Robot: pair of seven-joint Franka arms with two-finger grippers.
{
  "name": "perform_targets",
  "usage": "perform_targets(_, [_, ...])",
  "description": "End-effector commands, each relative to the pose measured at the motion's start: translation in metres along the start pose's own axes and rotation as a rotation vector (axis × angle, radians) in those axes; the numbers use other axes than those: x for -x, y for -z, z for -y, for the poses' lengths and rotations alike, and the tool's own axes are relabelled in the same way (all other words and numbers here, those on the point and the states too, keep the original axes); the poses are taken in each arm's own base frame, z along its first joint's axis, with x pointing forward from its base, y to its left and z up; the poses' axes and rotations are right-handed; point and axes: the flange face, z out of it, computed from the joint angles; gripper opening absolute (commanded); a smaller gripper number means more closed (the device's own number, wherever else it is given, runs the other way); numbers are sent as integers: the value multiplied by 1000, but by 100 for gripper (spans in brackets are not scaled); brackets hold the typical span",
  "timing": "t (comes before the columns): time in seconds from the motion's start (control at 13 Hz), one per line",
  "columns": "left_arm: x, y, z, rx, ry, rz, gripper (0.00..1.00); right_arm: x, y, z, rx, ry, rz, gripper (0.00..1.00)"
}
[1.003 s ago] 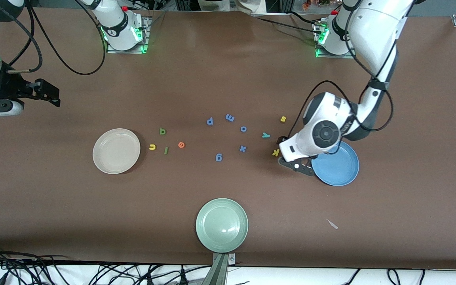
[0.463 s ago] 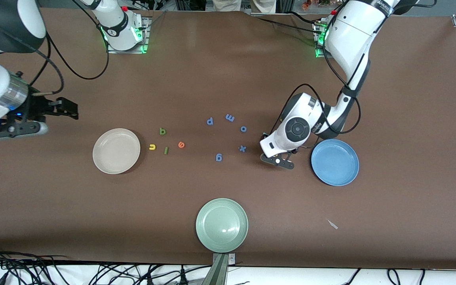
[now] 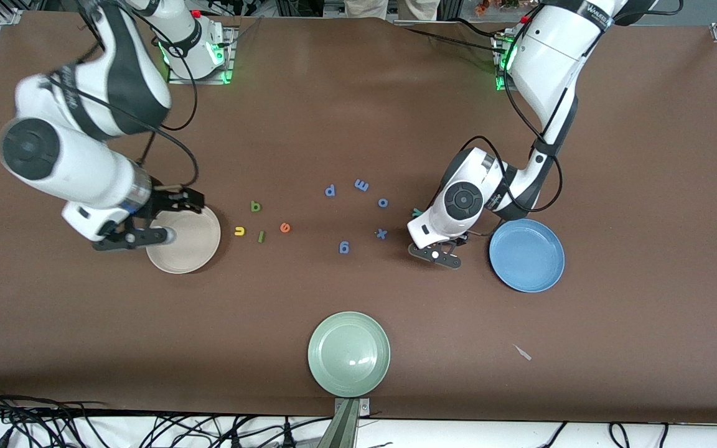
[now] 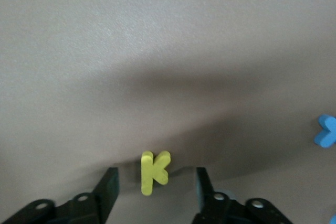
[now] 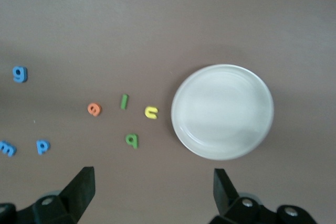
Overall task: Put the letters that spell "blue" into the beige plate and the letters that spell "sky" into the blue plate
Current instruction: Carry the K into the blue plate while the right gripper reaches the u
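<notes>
A yellow k (image 4: 154,171) lies flat on the table between the fingers of my left gripper (image 4: 156,176), which stands open with a gap on each side. In the front view this gripper (image 3: 436,250) is low beside the blue plate (image 3: 526,255) and hides the k. The teal y (image 3: 416,212) peeks out by the left arm; the s is hidden. My right gripper (image 3: 179,219) hovers open over the beige plate (image 3: 187,249). Beside that plate lie the yellow u (image 3: 239,231), light green l (image 3: 261,236), dark green b (image 3: 256,206) and orange e (image 3: 284,227).
Blue letters p (image 3: 330,190), m (image 3: 361,185), o (image 3: 383,202), x (image 3: 381,233) and g (image 3: 344,247) lie mid-table. A pale green plate (image 3: 349,354) sits nearest the front camera. A small scrap (image 3: 522,352) lies on the table, nearer the front camera than the blue plate.
The right arm swung in from the table's end to over the beige plate. The left gripper shifted from the blue plate's edge to the k, and its fingers have drawn closer together.
</notes>
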Motion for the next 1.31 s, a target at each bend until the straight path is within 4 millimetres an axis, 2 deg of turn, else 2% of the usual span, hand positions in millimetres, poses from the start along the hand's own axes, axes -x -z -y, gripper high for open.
perform_targets(0.0, [-1, -2, 0, -18, -11, -20, 34, -10, -31, 38, -6, -42, -9, 100])
perform_targets(0.08, [-2, -2, 1, -18, -9, -21, 24, -11, -58, 48, 8, -57, -7, 100])
perform_targets(0.15, [-2, -4, 3, -17, -5, -18, 10, -11, -81, 48, 1, -77, -38, 100])
perform_targets(0.23, [-1, -3, 2, -17, -6, -18, 2, -8, -107, 47, -8, -76, -77, 99])
perform_targets(0.31, [-3, 1, 5, -17, -7, -21, 0, -2, -132, 44, -15, -78, -104, 99])
perform_targets(0.46, [-9, 26, 15, -19, 3, -47, 0, 6, -160, 41, -19, -74, -127, 99])
perform_targets(0.62, [-8, 57, 37, -32, 30, -34, 0, 12, -182, 42, -11, -62, -129, 99])
perform_targets(0.69, [-7, 66, 50, -38, 23, -15, 0, 21, -197, 39, 0, -52, -130, 99])
perform_targets(0.77, [-5, 72, 69, -41, -13, 9, 0, 28, -210, 37, 0, -48, -142, 98])
perform_targets(0.85, [-3, 79, 102, -39, -44, 28, 0, 35, -221, 35, -6, -46, -158, 98])
perform_targets(0.93, [0, 82, 136, -31, -72, 45, 0, 38, -227, 34, -8, -44, -169, 95])
perform_targets(1.0, [5, 84, 155, -27, -92, 59, 0, 38, -229, 34, -9, -45, -169, 94])
perform_targets(1.16, [20, 72, 176, -35, -92, 95, 0, 38, -235, 32, -8, -46, -163, 93])
perform_targets(1.23, [25, 63, 177, -89, -133, 117, 9, 38, -238, 32, -8, -40, -163, 89])
